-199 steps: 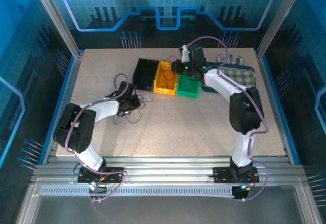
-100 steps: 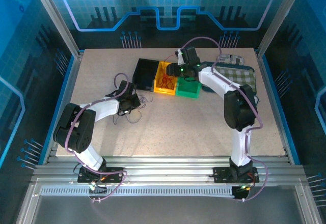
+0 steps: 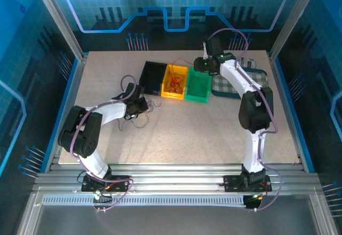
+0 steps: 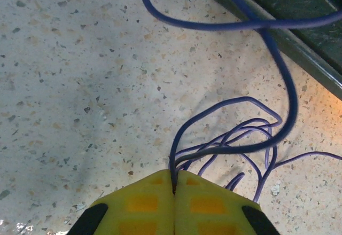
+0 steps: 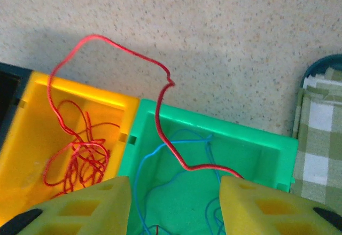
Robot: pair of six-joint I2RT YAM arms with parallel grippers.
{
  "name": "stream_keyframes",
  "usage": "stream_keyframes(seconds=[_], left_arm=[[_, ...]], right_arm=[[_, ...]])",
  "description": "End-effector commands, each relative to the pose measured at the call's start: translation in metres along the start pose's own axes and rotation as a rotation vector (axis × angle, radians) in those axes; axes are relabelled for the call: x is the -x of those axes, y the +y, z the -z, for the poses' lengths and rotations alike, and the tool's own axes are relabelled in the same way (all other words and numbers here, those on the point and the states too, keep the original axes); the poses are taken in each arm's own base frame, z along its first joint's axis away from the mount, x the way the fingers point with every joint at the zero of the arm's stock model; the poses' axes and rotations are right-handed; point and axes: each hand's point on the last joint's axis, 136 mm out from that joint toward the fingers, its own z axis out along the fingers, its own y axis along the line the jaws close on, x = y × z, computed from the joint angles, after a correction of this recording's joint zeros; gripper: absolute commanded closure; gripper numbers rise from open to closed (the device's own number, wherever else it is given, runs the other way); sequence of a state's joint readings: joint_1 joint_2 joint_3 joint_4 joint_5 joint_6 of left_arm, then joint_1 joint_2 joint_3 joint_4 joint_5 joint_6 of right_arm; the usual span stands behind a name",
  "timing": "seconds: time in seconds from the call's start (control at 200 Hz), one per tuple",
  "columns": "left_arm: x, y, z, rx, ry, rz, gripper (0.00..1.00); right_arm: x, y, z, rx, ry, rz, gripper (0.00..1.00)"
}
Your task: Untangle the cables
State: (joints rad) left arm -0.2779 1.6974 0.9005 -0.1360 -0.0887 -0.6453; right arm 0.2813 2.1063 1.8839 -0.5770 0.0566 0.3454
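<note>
Jaws of your left gripper (image 4: 174,181) clamp the blue cables (image 4: 235,139), likely anchoring them left of the yellow bin (image 5: 80,93); your right gripper (image 5: 175,203) gapes above the green bin (image 5: 240,133), which a red cable (image 5: 160,112) strays into.

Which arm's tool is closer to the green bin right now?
Right. The right tool hovers open above the green bin; the left tool is low over the table well to its left, pinching dark cables.
</note>
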Motion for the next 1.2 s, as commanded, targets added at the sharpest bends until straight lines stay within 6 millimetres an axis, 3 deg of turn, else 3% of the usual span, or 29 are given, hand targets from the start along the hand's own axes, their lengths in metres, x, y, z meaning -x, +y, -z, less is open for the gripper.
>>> stream_keyframes(seconds=[0.0, 0.245, 0.47, 0.701, 0.791, 0.971, 1.196], left_arm=[[-0.002, -0.003, -0.002, 0.002, 0.03, -0.021, 1.0], [-0.001, -0.001, -0.003, 0.019, 0.031, -0.02, 1.0], [0.0, 0.0, -0.004, 0.034, 0.037, -0.023, 1.0], [0.003, -0.001, -0.003, 0.042, 0.035, -0.026, 1.0], [0.003, -0.001, -0.003, 0.046, 0.039, -0.028, 1.0], [0.002, 0.0, -0.005, 0.053, 0.045, -0.024, 1.0], [0.001, -0.004, -0.01, 0.038, 0.06, -0.018, 1.0]], right_arm=[[-0.008, -0.002, -0.011, -0.015, 0.055, 0.045, 0.54], [-0.001, 0.003, -0.029, 0.008, 0.065, 0.056, 0.56], [0.001, 0.007, -0.041, 0.029, 0.071, 0.06, 0.69], [0.003, 0.011, -0.046, 0.053, 0.068, 0.057, 0.75], [0.005, 0.011, -0.046, 0.055, 0.059, 0.06, 0.83], [0.014, 0.019, -0.033, 0.078, 0.022, 0.069, 0.97], [0.013, 0.068, 0.007, 0.202, -0.033, 0.143, 0.98]])
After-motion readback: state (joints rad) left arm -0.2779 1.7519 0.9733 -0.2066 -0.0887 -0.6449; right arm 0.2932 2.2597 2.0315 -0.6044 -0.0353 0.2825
